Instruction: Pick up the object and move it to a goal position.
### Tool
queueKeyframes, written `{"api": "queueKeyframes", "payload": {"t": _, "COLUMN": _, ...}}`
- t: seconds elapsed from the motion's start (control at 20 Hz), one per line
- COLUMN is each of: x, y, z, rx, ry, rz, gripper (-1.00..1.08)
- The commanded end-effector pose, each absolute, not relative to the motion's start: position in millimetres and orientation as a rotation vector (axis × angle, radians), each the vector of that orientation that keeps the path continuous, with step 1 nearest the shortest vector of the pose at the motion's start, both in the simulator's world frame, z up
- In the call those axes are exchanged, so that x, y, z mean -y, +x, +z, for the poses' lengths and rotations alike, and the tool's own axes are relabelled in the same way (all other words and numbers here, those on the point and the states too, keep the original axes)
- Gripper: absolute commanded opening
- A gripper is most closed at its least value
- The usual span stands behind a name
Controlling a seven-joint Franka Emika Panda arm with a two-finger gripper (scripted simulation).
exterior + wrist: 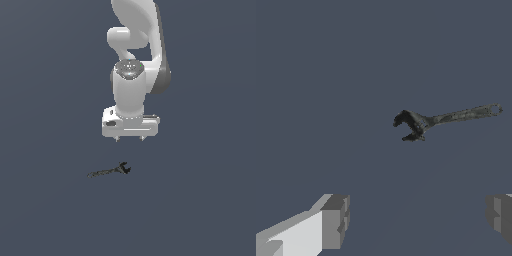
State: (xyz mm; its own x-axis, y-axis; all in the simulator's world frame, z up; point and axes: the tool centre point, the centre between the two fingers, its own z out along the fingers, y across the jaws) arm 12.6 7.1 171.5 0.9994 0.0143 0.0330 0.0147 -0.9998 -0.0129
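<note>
Exterior view: my gripper (129, 138) spread empty, above floor | wrench (109, 171) flat below, offset toward exterior view's left | plan: centre over slender handle (463, 115), fingers (333, 220) straddling it, descend.

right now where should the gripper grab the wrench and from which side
Grip the wrench mid-handle, coming straight down from above. It lies flat on the floor, and the slender handle fits between the fingers better than the wider forked end. The gripper hangs open above it, so it would likely need to turn until its fingers straddle the handle.

arm (137, 30) cut off above, tool (416, 217) fingers partly out of frame
</note>
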Motion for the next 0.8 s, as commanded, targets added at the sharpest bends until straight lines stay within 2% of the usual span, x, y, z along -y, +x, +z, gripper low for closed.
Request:
{"api": "queueKeyframes", "payload": {"t": 0.0, "x": -7, "y": 13, "z": 172, "rx": 0.023, "ry": -3.128, "rz": -0.052, "gripper": 1.0}}
{"api": "queueKeyframes", "payload": {"t": 0.45, "x": -27, "y": 28, "z": 200, "rx": 0.073, "ry": -3.128, "rz": -0.155, "gripper": 1.0}}
{"api": "queueKeyframes", "payload": {"t": 0.75, "x": -27, "y": 28, "z": 199, "rx": 0.071, "ry": -3.128, "rz": -0.152, "gripper": 1.0}}
